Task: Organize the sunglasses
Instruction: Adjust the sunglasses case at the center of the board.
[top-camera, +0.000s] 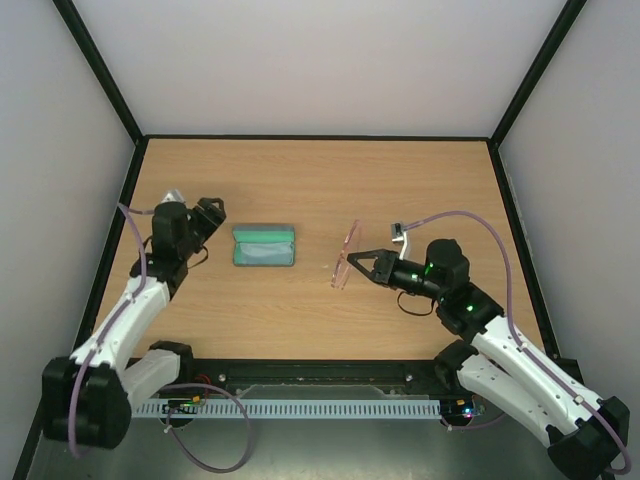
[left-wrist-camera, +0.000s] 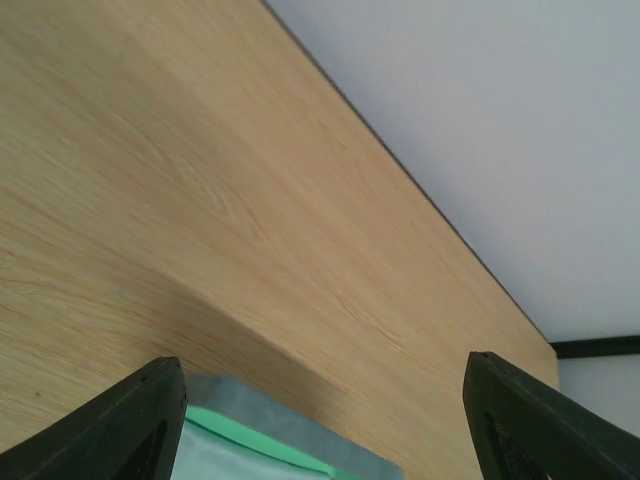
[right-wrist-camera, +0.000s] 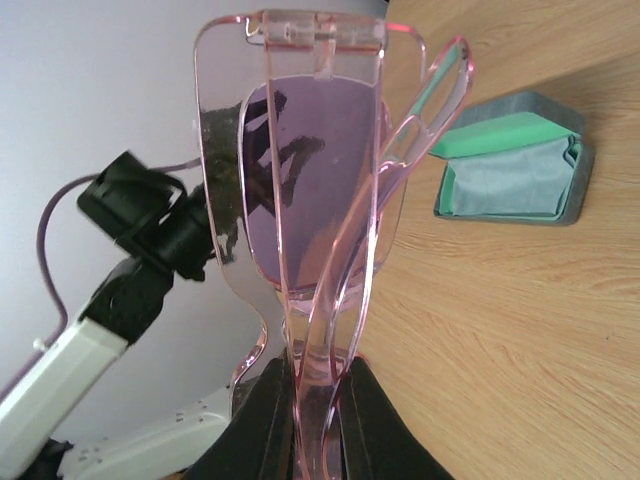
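Observation:
The pinkish translucent sunglasses (top-camera: 347, 255) stand on edge at the table's middle, folded, pinched at their near end by my right gripper (top-camera: 356, 267). In the right wrist view the sunglasses (right-wrist-camera: 310, 170) rise straight up from the shut right gripper (right-wrist-camera: 312, 385). The grey-blue case (top-camera: 263, 246) lies open to their left, green inside, with a pale cloth in it (right-wrist-camera: 515, 175). My left gripper (top-camera: 212, 212) is open and empty just left of the case. In the left wrist view the left gripper (left-wrist-camera: 320, 425) straddles the case's corner (left-wrist-camera: 270, 440).
The wooden table (top-camera: 320, 180) is bounded by black edges and white walls. The small white-and-grey thing just behind the right gripper is its wrist camera.

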